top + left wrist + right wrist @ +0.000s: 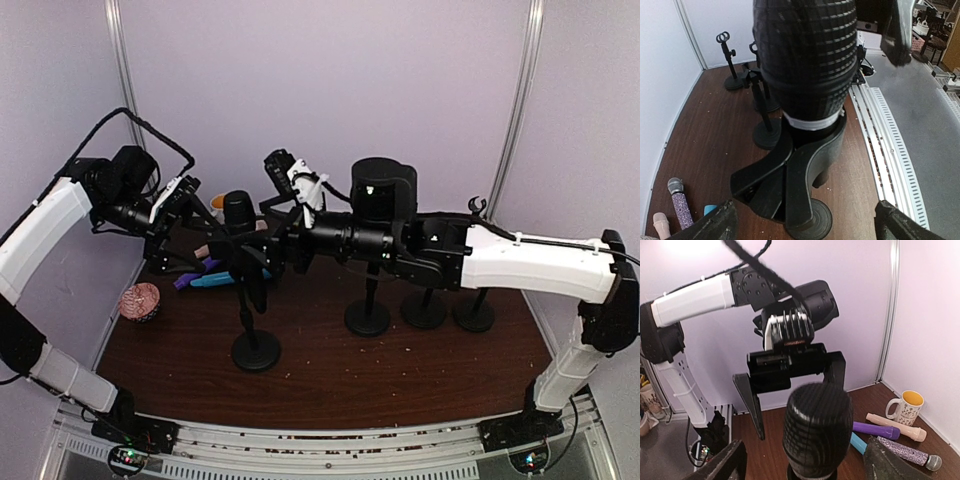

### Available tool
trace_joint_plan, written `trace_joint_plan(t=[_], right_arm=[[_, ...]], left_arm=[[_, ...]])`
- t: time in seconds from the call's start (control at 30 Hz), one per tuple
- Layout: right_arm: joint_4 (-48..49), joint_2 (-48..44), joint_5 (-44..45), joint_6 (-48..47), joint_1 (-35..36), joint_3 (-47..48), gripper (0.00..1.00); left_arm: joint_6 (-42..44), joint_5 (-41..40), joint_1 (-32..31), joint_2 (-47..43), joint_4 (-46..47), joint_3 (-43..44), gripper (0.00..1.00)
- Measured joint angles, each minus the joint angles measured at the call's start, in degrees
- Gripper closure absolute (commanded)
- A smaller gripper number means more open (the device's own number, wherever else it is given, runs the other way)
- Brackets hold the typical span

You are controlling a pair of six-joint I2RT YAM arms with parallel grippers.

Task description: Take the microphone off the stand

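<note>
Upright in the stand's clip, the black mesh-headed microphone is flanked by the wide-spread fingers of the left gripper. The right gripper, jaws also parted, is positioned opposite, equally close.

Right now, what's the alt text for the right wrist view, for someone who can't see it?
A black mesh-headed microphone stands close up in the middle, between the right arm's open jaws. Behind it the left arm's jaws hang open. At the picture's right, a white mug and coloured microphones sit on the brown table.
</note>
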Motion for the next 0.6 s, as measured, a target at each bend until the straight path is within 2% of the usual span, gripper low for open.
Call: trace_joint_plan(t=[0.27,0.47,0.6], right_arm=[[-2.69,-0.07,-3.04,0.5,-0.11,4.0,0.21],[-6.43,1.68,-3.48,0.55,-0.11,6.51,0.2],[-8.48,3.37,-3.34,0.79,-0.11,8.5,0.28]], left_arm=[[1.31,-0.04,-1.97,3.19,0.02,3.02,0.03],[1.99,0.0,-2.01,5.14,0.07,5.75,0.09],[2.16,0.0,-2.29,6.08,0.09,6.14,0.12]])
